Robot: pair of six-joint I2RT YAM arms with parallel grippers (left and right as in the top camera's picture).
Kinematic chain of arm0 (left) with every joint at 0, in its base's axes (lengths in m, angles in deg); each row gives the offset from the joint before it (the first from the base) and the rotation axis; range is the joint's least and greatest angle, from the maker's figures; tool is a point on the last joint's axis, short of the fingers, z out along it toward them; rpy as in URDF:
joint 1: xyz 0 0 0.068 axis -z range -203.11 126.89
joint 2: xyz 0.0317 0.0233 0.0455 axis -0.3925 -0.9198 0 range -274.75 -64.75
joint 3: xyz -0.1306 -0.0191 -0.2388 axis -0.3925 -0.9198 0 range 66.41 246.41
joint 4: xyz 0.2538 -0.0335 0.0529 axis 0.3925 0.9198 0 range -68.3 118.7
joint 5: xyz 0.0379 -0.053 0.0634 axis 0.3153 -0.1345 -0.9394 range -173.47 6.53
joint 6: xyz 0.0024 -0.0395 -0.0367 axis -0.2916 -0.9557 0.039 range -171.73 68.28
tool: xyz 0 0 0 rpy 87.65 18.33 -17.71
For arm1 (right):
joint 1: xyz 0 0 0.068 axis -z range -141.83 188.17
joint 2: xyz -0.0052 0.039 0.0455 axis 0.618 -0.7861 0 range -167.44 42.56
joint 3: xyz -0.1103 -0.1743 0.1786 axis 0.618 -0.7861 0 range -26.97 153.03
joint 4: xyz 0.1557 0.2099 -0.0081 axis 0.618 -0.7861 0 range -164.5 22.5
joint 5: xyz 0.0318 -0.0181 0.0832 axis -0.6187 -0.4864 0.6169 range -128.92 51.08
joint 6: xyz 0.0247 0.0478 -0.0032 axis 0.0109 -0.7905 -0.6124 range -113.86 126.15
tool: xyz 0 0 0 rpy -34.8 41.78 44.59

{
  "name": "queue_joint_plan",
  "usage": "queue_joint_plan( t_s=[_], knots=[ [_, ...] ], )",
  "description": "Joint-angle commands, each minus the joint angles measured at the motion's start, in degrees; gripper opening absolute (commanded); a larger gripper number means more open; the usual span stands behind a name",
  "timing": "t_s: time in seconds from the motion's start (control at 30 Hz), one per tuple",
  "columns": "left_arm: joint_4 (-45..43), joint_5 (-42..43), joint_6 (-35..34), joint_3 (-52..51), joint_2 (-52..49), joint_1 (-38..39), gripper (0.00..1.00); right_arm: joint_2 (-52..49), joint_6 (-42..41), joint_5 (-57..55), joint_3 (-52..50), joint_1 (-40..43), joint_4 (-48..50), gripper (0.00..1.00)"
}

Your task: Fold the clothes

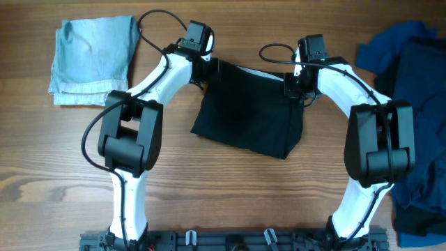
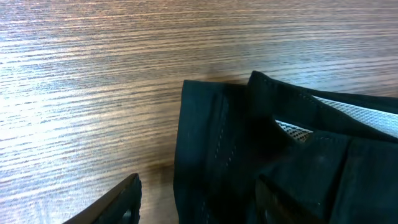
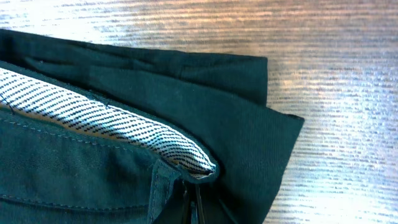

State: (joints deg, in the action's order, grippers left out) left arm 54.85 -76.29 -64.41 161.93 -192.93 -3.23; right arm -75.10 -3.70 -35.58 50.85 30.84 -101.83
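1. Black fabric shorts (image 1: pixel 247 115) with a whitish inner waistband lie mid-desk (image 1: pixel 209 181), between both arms.
2. Left fingers (image 2: pixel 121 202) stand apart, astride one waistband corner.
3. Right fingers (image 3: pixel 194 210) are pinched closed on the other corner.
4. A pale blue folded garment (image 1: pixel 94 59) lies far left, and dark blue garments (image 1: pixel 418 84) lie at the right.

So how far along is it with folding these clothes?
Done, it seems: the pale blue garment lies folded on the left. In hand: the black shorts, with the right gripper pinching one waistband corner and the left gripper open at the other. Left: the dark blue pile on the right.
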Motion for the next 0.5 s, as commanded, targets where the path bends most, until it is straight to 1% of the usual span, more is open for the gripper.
queue_joint_plan(
  t_s=[0.0,0.03,0.07,0.13,0.2,0.23,0.33,0.4,0.47],
  knots=[
    [-0.9,-3.3,0.7,1.3,-0.1,0.1,0.55,-5.8,1.7,-1.9,-1.4,0.3,2.0,0.04],
    [-0.8,-3.3,0.7,2.0,0.6,0.1,0.55,-5.5,2.3,-2.1,-1.0,0.3,1.9,0.04],
    [-0.8,-3.3,0.7,3.0,1.9,0.1,0.57,-5.0,2.4,-2.1,-0.4,0.4,1.6,0.05],
    [-0.6,-5.2,0.3,5.7,6.9,0.1,0.7,-1.7,2.2,-2.0,1.6,0.5,-0.4,0.04],
    [-0.5,-5.8,0.2,6.8,10.8,0.1,0.74,0.8,2.1,-2.0,2.5,0.5,-1.6,0.04],
    [-0.4,-5.8,0.2,7.1,13.5,0.1,0.78,3.3,1.5,-2.0,3.0,0.5,-2.7,0.04],
    [2.2,-5.8,-0.2,7.1,19.4,0.1,0.82,10.4,0.7,0.4,3.0,0.5,-6.7,0.04],
    [6.8,-5.8,-1.2,7.1,22.6,0.1,0.84,16.3,0.7,4.9,3.0,0.5,-12.5,0.05],
    [12.3,-5.8,-2.8,7.1,24.4,0.0,0.82,20.0,0.7,8.9,3.0,0.5,-18.1,0.05]
  ],
)
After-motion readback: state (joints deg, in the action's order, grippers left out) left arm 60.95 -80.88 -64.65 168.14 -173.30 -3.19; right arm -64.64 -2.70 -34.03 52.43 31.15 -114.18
